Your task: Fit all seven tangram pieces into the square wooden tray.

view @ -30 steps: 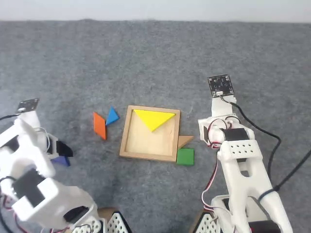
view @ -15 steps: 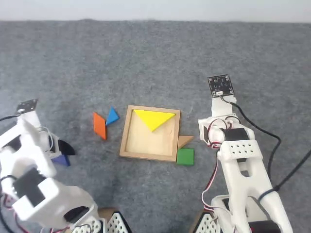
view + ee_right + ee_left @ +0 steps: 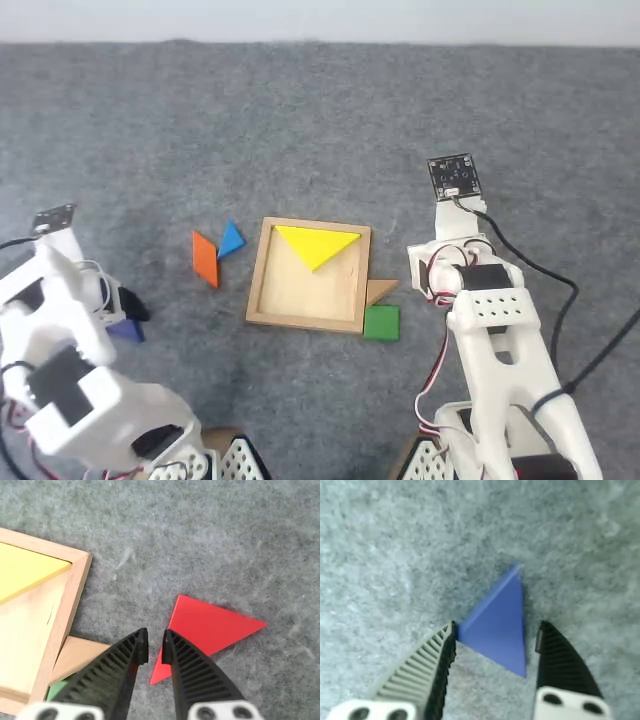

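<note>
The left gripper (image 3: 495, 637) is lowered over a dark blue triangle (image 3: 497, 625), a flat solid-colour piece lying on the grey mat (image 3: 300, 120), well apart from the square wooden tray (image 3: 262, 290) on its left-arm side. The right gripper (image 3: 155, 642) hangs above one corner of a red triangle (image 3: 210, 627), which lies flat on the mat just beyond the tray's right-arm side.

The tray is shallow and pale, with a raised rim. It contains one piece, a large yellow triangle (image 3: 315, 243) set against the far rim. An orange parallelogram (image 3: 205, 258) and a small light blue triangle (image 3: 231, 239) lie together near the tray on the left-arm side. A wood-coloured triangle (image 3: 380, 291) touches the tray's near corner on the right-arm side, with a green square (image 3: 381, 322) just beside it.

Compared with one second ago, the left arm sits in the same place. The right arm and all pieces hold position.

The left jaws are spread wide and straddle the dark blue triangle, one finger at each side; firm contact cannot be confirmed. The right jaws are nearly closed, with a narrow slit, and grip nothing.
</note>
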